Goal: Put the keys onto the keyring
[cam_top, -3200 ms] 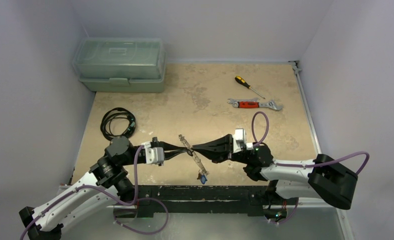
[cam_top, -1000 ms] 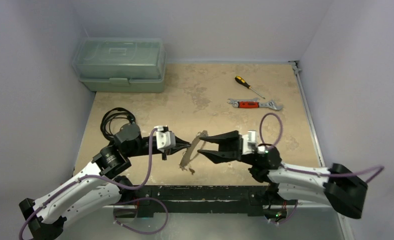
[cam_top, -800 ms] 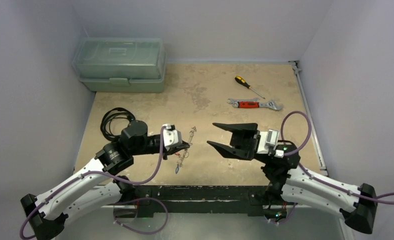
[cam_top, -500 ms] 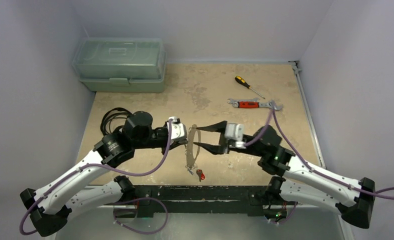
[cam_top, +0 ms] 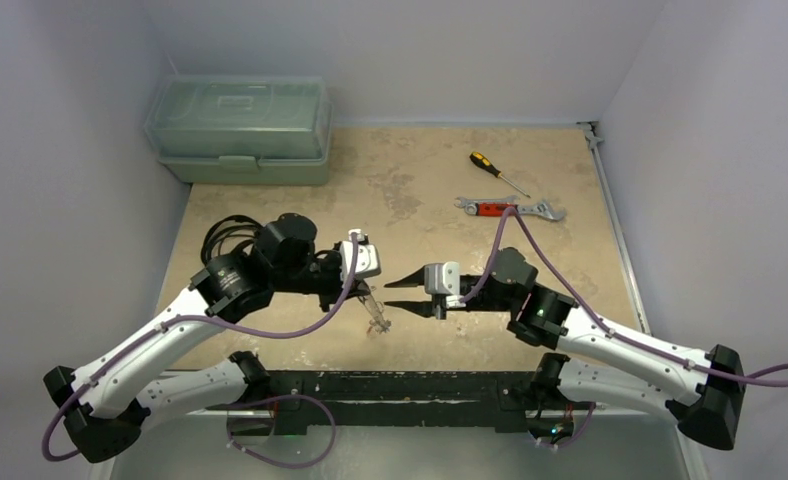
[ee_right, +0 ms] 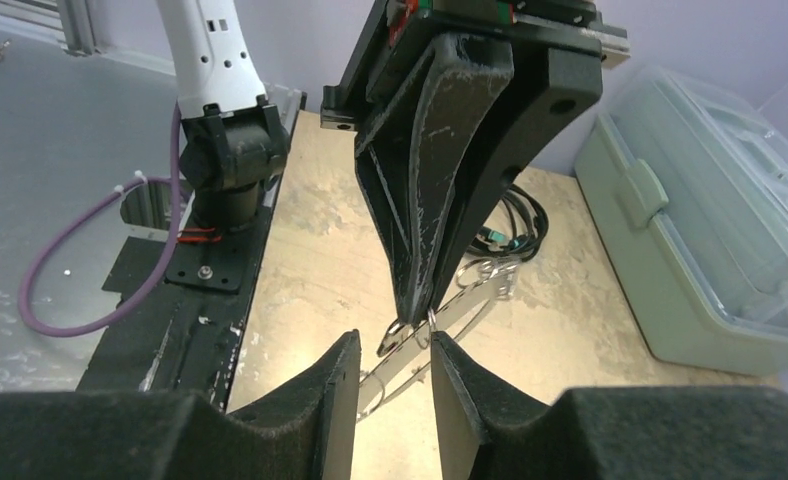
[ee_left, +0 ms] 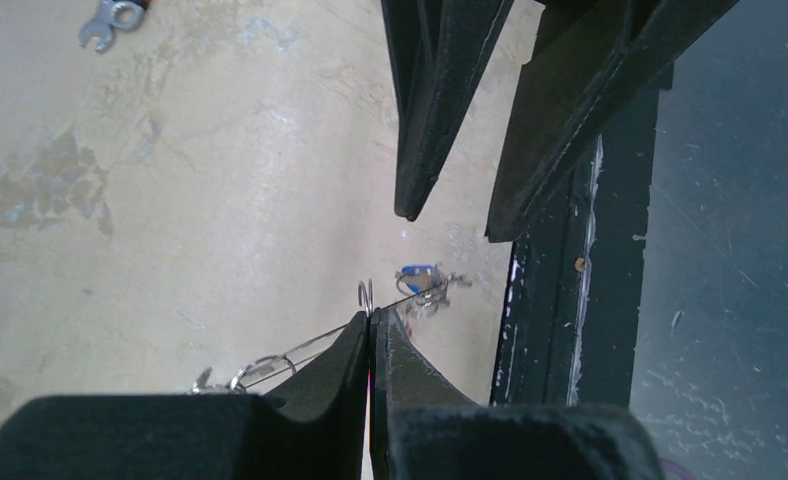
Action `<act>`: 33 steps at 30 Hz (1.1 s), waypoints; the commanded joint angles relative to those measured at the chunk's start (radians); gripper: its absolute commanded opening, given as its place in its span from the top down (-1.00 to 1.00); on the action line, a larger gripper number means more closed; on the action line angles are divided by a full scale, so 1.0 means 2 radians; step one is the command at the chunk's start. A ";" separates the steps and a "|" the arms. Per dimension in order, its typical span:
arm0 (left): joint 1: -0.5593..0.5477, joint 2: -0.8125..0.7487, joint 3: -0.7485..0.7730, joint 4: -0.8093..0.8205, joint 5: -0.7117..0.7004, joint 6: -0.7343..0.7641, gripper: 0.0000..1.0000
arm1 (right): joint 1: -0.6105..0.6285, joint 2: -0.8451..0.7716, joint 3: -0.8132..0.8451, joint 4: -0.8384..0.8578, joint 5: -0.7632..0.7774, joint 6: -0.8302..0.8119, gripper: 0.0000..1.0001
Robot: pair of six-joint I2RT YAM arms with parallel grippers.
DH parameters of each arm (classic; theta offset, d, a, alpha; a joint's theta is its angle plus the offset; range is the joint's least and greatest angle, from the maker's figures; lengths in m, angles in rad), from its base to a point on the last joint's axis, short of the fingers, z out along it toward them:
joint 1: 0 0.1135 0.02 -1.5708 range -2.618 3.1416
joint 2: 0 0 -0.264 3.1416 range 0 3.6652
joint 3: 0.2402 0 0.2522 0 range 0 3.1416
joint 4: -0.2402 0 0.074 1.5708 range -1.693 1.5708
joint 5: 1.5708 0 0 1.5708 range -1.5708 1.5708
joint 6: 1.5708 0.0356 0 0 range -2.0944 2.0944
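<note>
Tabletop (cam_top: pixel 410 180), green toolbox (cam_top: pixel 238 128) in its far left corner. The grippers face tip to tip near the middle of the near edge. Left gripper (ee_left: pixel 371 318) is pressed together, pinching the thin keyring (ee_left: pixel 305 350). Right gripper (ee_right: pixel 388 345) has its jaws apart, holding nothing, just beside the ring. Keys (ee_left: pixel 430 290), one blue-tagged, sit at the ring's near end.

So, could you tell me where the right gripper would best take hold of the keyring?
Probably the bare wire of the keyring beyond the left gripper's pinch, short of the blue-tagged key. Come straight in from the right gripper's side: the thin wire is held off the table there, with room for a finger either side.
</note>
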 commanded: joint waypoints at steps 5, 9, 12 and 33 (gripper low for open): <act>-0.009 0.027 0.031 0.001 0.039 0.002 1.00 | 0.000 0.027 -0.002 0.039 -0.009 -0.005 0.34; -0.013 0.032 0.032 0.000 0.042 0.002 1.00 | 0.000 0.040 -0.006 0.051 -0.005 -0.005 0.41; -0.016 0.034 0.032 -0.001 0.043 0.002 1.00 | 0.000 0.048 -0.010 0.054 -0.002 -0.007 0.45; -0.021 0.032 0.037 -0.007 0.046 0.008 1.00 | 0.000 0.074 -0.007 0.045 -0.001 -0.017 0.61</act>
